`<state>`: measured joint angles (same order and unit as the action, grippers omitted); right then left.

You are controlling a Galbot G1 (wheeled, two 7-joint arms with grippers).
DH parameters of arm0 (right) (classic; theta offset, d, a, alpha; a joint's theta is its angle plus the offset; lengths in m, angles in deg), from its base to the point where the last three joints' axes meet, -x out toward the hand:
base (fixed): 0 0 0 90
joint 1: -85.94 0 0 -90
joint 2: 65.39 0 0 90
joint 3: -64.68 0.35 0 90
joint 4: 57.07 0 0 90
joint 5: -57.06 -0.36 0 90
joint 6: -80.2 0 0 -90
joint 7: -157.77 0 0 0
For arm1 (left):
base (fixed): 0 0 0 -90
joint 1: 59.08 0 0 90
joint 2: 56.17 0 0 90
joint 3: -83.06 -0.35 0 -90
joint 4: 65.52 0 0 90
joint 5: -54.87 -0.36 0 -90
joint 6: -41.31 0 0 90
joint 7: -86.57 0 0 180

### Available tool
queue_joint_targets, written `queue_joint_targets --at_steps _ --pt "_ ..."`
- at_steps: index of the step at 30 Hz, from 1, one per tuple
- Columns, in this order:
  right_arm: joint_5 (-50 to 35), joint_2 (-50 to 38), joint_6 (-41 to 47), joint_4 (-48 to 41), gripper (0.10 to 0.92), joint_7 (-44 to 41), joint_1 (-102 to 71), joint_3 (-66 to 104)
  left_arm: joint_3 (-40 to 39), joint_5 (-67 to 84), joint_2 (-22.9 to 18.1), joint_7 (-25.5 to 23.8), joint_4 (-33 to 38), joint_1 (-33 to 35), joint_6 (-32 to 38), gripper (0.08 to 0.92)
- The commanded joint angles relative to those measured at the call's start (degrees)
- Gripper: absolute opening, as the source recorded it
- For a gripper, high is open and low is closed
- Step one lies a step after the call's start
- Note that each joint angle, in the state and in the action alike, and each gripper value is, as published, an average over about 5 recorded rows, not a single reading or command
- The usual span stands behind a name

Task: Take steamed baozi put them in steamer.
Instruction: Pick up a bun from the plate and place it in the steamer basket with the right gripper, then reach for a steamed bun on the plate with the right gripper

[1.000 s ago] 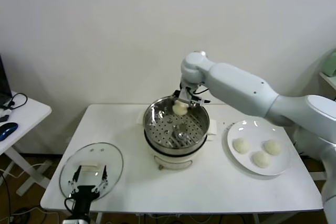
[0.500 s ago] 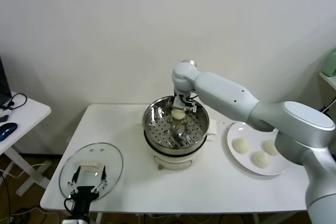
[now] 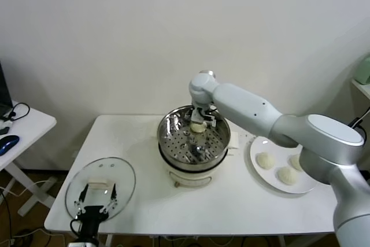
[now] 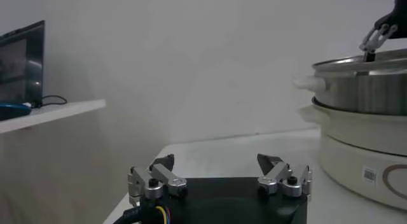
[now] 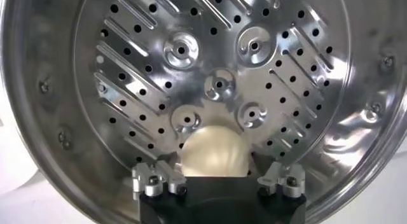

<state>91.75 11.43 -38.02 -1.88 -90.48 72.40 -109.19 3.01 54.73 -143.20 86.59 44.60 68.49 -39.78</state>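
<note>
The steamer point(image 3: 179, 143) stands at the table's middle, its perforated tray point(image 5: 216, 66) bare but for one baozi. My right gripper point(image 3: 199, 124) reaches down inside the steamer at its far side, open around the cream-white baozi point(image 5: 213, 152) resting on the tray; the bun also shows in the head view point(image 3: 198, 127). Three more baozi point(image 3: 266, 160) lie on the white plate point(image 3: 263, 176) to the right, one partly behind my forearm. My left gripper point(image 3: 95, 207) hangs open and empty at the table's front left corner, over the glass lid; the left wrist view shows it too point(image 4: 219, 165).
The flat glass lid point(image 3: 101, 180) lies on the table's front left. The steamer's side point(image 4: 362, 85) shows in the left wrist view. A side table with a blue mouse point(image 3: 7, 143) stands at far left. A wall is close behind the table.
My right gripper has moved down inside the pot and opened wider, releasing the baozi. The left arm has not moved.
</note>
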Motion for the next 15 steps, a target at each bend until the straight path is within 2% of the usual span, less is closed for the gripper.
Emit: queue_joint_targets --at_steps 1,4,10,15 --pt "-2.09 -0.58 0.07 0.83 0.822 -0.46 0.56 -0.18 0.06 0.04 -0.11 0.06 0.20 0.10 -0.03 0.823" --pt "-5.02 -2.56 0.56 3.50 0.823 -1.65 2.46 -0.71 0.05 0.03 -0.14 0.08 0.30 0.24 -0.03 0.823" --pt "-16.77 -11.22 4.08 12.27 0.823 -5.14 9.92 -4.56 -0.01 -0.04 -0.18 0.07 0.60 0.20 -0.25 0.823" --pt "-31.95 -19.84 12.54 16.18 0.823 -6.54 17.47 -8.62 -0.18 -0.18 -0.07 0.11 0.75 -0.13 -0.54 0.823"
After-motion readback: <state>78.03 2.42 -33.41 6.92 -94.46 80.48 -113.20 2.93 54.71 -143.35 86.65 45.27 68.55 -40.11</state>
